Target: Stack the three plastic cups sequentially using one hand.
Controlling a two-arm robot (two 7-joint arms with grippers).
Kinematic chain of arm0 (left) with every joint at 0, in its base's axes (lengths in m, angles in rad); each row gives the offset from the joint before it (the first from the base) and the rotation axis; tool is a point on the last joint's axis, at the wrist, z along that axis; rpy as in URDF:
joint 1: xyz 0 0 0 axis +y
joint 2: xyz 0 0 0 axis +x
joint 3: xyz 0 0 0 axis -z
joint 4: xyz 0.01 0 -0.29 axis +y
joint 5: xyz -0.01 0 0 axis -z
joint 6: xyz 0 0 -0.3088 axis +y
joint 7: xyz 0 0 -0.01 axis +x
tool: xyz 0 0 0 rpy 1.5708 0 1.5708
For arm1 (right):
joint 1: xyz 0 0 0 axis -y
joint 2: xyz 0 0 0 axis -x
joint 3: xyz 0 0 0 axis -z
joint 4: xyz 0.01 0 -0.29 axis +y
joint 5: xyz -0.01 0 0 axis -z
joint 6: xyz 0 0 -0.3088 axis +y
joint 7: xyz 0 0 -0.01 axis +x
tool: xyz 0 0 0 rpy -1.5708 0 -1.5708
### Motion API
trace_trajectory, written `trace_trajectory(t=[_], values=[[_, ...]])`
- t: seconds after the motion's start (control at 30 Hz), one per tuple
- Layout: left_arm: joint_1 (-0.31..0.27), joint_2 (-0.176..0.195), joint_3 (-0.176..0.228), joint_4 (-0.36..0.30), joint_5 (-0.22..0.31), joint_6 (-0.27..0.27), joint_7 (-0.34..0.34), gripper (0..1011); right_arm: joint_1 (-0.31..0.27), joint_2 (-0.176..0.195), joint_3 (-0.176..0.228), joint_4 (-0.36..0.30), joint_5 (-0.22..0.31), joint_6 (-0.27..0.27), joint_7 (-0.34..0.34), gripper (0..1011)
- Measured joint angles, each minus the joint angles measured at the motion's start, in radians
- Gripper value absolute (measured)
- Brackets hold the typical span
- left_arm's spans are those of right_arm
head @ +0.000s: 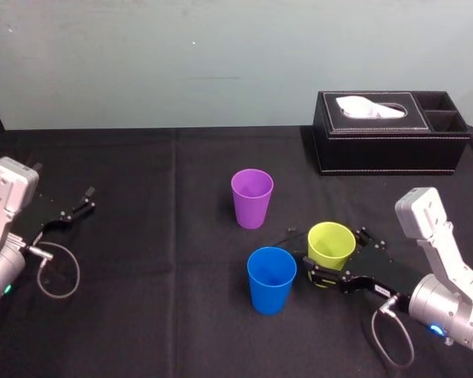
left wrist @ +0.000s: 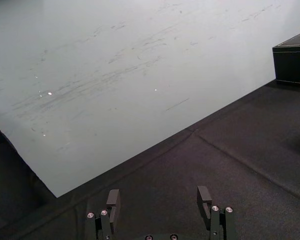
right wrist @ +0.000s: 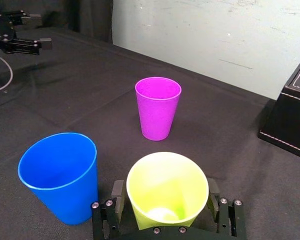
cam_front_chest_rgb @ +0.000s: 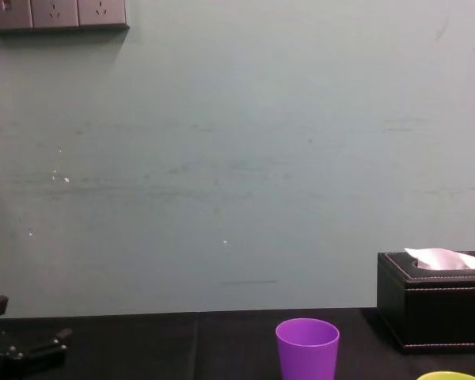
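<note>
The yellow-green cup [head: 331,244] stands upright at the centre right of the black table, and its rim [cam_front_chest_rgb: 447,375] just shows in the chest view. My right gripper [head: 319,256] is open around it, one finger on each side, low on the cup's wall [right wrist: 167,180]. Whether the fingers [right wrist: 117,192] touch the cup I cannot tell. The blue cup [head: 271,279] [right wrist: 60,175] stands upright just to its left. Farther back is the purple cup [head: 252,197] [right wrist: 157,107] [cam_front_chest_rgb: 307,348], upright and alone. My left gripper [head: 83,203] [left wrist: 160,200] rests open at the far left.
A black tissue box [head: 390,134] [right wrist: 290,115] with a white tissue sits at the back right by the wall. A loose cable loop [head: 59,272] hangs near the left arm. The black cloth [head: 158,260] covers the whole table.
</note>
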Motion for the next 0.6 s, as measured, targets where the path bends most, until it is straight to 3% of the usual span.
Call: trace_trajectory(t=[0.23, 0.6], values=[[0.000, 0.000, 0.000, 0.000, 0.000, 0.000, 0.000, 1010, -0.002, 0.001, 0.001, -0.001, 0.001, 0.000, 0.001, 997], [0.000, 0.000, 0.000, 0.000, 0.000, 0.000, 0.000, 1010, -0.003, 0.002, 0.002, -0.002, 0.003, -0.001, 0.001, 777]])
